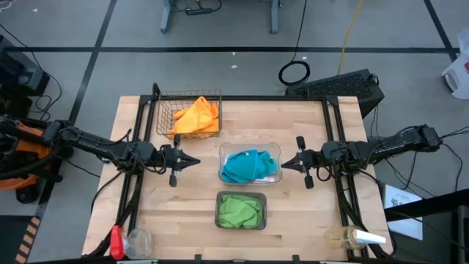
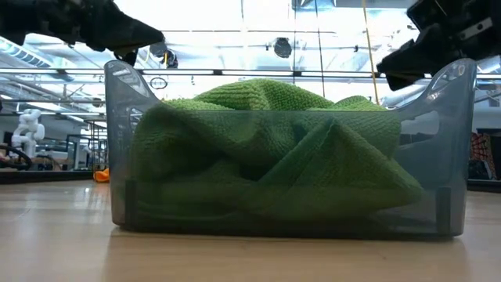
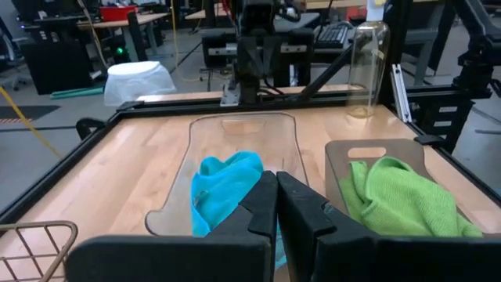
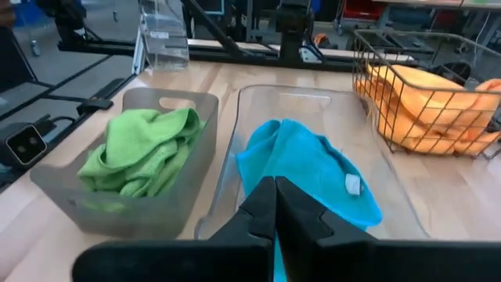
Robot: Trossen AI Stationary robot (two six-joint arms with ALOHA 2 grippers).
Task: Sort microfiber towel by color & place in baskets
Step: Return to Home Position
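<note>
The orange-yellow towels lie in the brown wire-mesh basket at the far left. Teal-blue towels fill the clear tray in the middle. Light green towels sit in the grey tray near the front, bulging over its rim in the low view. My left gripper is shut and empty, left of the clear tray. My right gripper is shut and empty, right of that tray. Both point toward the clear tray.
A red-handled tool and a clear cup lie at the near left corner. A clear bottle lies at the near right corner. Bare wood lies around the trays. A black frame borders the table.
</note>
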